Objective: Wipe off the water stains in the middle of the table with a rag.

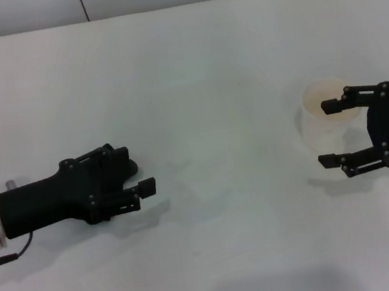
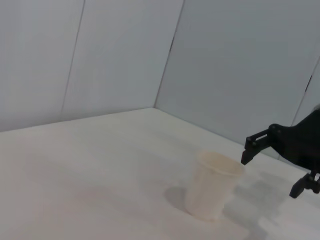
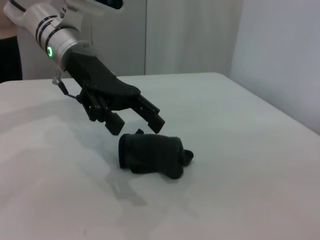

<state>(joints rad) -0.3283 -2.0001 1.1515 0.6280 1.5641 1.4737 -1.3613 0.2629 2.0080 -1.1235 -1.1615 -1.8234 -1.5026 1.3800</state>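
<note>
Rag (image 3: 152, 155): a black lumpy bundle lying on the white table (image 1: 201, 81), directly under the left gripper (image 3: 136, 121), which hovers over it with fingers parted and nothing held. From the head view the rag is mostly hidden by that gripper. No stain is discernible on the tabletop. Well apart from the rag, a pale paper cup (image 2: 212, 185) stands upright, contents not visible. Right gripper (image 1: 329, 132) sits beside the cup, jaws spread wide and empty.

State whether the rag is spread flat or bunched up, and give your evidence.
Bunched up. The rag lies on the table as a rolled, lumpy bundle just beneath the left gripper, whose jaws stand open above it.
</note>
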